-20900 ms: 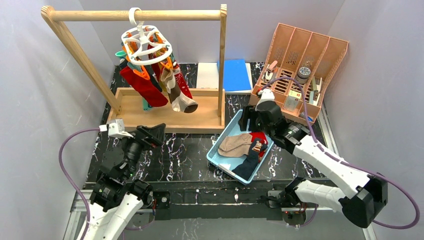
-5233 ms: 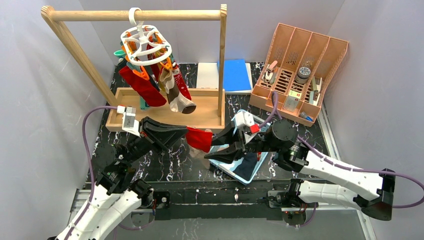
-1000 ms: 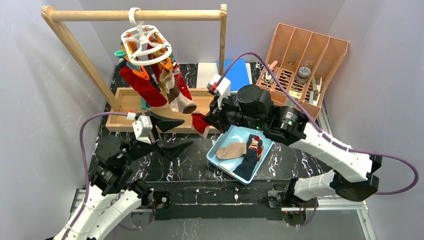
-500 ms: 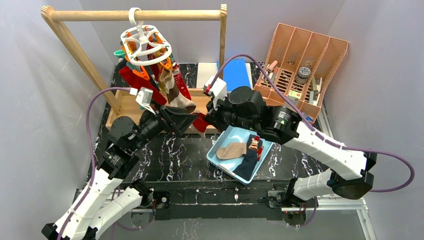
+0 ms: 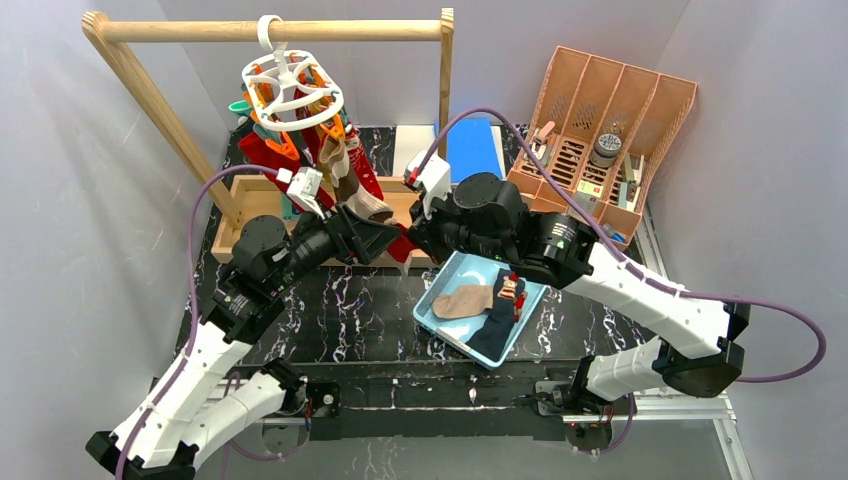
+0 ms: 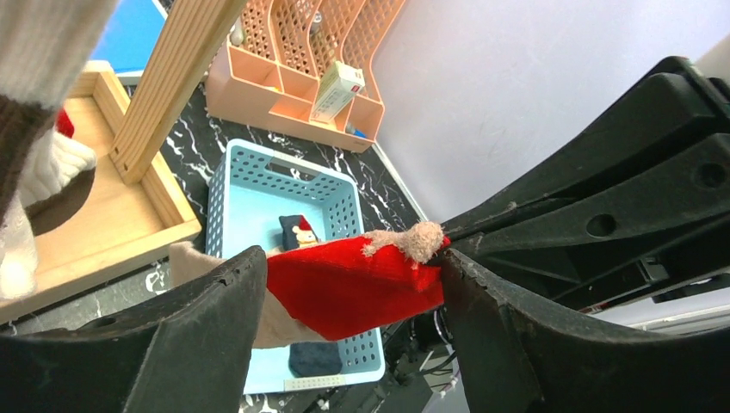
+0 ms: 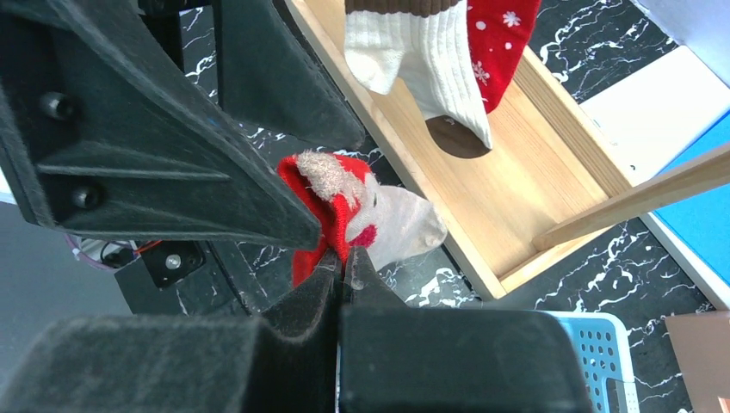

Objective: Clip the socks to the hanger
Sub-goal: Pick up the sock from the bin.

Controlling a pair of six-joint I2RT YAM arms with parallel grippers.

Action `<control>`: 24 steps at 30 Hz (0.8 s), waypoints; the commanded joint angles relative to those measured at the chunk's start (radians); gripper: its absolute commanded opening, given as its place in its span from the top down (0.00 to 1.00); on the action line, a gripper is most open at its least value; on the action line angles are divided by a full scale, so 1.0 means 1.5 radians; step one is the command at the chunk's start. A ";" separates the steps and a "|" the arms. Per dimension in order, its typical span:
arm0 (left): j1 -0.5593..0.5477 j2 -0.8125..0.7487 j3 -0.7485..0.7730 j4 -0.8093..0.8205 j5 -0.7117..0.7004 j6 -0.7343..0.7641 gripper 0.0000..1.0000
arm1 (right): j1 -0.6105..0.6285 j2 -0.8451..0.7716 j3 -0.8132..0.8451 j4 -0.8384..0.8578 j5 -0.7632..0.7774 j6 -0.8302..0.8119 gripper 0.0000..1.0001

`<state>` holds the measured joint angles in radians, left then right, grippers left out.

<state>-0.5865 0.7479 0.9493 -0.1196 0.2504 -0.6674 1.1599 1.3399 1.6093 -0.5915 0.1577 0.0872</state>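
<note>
While the right pincer (image 7: 346, 265) pinches the red sock (image 6: 344, 297), the left pincer (image 6: 349, 262), jaws apart astride it, should close squarely on fabric before any release.

The sock (image 6: 344, 292) sits in the right pincer (image 7: 344, 262) and between the fingers of the left pincer (image 5: 385, 238), the basket (image 5: 432, 322) just before and right of them, the hanger (image 5: 292, 88) behind them to the left.

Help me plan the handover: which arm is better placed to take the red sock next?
Left, probably: the left gripper, open, straddles the red sock and sits nearer the hanger; the right gripper is shut on it.
</note>
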 commanded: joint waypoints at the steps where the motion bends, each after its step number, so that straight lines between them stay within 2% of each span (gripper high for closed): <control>1: -0.003 0.001 0.027 -0.020 0.003 0.011 0.30 | 0.009 0.011 0.023 0.043 0.004 0.011 0.99; 12: -0.003 -0.003 0.027 -0.024 0.007 0.006 0.42 | 0.020 0.025 0.024 0.045 0.011 0.008 0.99; 14: -0.003 -0.004 0.023 -0.024 0.011 0.005 0.53 | 0.021 0.025 0.023 0.048 0.011 0.009 0.99; 16: -0.003 -0.004 0.021 -0.024 0.014 0.006 0.68 | 0.023 0.024 0.023 0.051 0.015 0.009 0.99; 17: -0.003 -0.006 0.020 -0.023 0.014 0.005 0.70 | 0.023 0.023 0.022 0.053 0.017 0.010 0.99; 22: -0.003 -0.018 0.017 -0.024 0.013 0.011 0.70 | 0.023 0.020 0.018 0.055 0.036 0.015 0.99; 24: -0.003 -0.021 0.015 -0.024 0.018 0.011 0.66 | 0.023 0.017 0.015 0.057 0.048 0.019 0.99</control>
<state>-0.5869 0.7368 0.9516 -0.1444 0.2584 -0.6655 1.1900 1.3849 1.6093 -0.5671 0.1795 0.1017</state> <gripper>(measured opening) 0.308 0.042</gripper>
